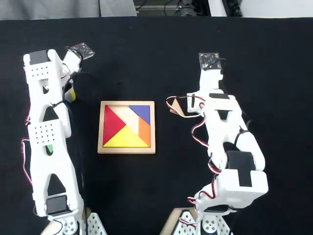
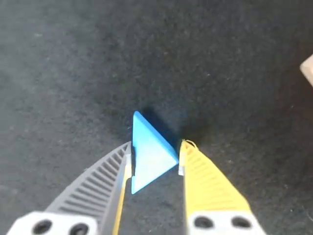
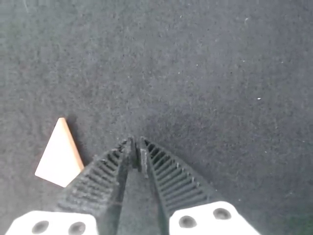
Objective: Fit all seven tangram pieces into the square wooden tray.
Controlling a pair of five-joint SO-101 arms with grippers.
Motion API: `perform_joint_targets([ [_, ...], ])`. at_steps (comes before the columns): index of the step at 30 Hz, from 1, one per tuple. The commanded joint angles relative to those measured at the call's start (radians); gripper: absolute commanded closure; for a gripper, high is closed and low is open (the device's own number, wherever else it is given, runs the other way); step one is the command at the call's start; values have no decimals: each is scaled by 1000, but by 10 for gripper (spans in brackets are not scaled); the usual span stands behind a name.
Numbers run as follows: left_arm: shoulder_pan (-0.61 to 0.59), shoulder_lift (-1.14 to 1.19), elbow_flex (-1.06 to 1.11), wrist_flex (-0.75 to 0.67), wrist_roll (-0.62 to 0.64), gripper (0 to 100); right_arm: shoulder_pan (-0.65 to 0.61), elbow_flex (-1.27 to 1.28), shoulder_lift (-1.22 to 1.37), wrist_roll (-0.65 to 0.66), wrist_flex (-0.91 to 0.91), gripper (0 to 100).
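The square wooden tray [image 1: 100,128] lies mid-table and holds a red triangle [image 1: 112,122], a yellow triangle [image 1: 126,139], a blue triangle [image 1: 142,113], an orange piece [image 1: 144,130] and a pale piece [image 1: 128,115]. Left of the tray, my left gripper [image 2: 155,149] is shut on a small light-blue triangle [image 2: 149,154], clamped between a grey and a yellow finger just above the black cloth. To the tray's right, my right gripper [image 3: 135,147] is shut with nothing in it, close beside a pale peach triangle [image 3: 57,156], which also shows by the tray [image 1: 174,111].
Black cloth covers the whole table. The left arm [image 1: 49,137] runs along the left side and the right arm [image 1: 227,147] along the right. A pale corner [image 2: 308,71] shows at the edge of the left wrist view.
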Motion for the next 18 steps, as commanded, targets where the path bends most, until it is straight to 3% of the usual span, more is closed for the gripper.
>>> perform_joint_targets([
  [1, 33, -176, -15, 11, 46, 952, -15, -61, -5, 11, -20, 987],
  [6, 90, -423, 209, 11, 48, 938, -15, -61, -5, 11, -20, 987],
  [14, 297, -933, 803, 3, 31, 902, 20, -61, -15, 11, -18, 987],
  [18, 406, -1060, 1024, -75, -184, 899, 63, -51, -47, 2, -12, 987],
])
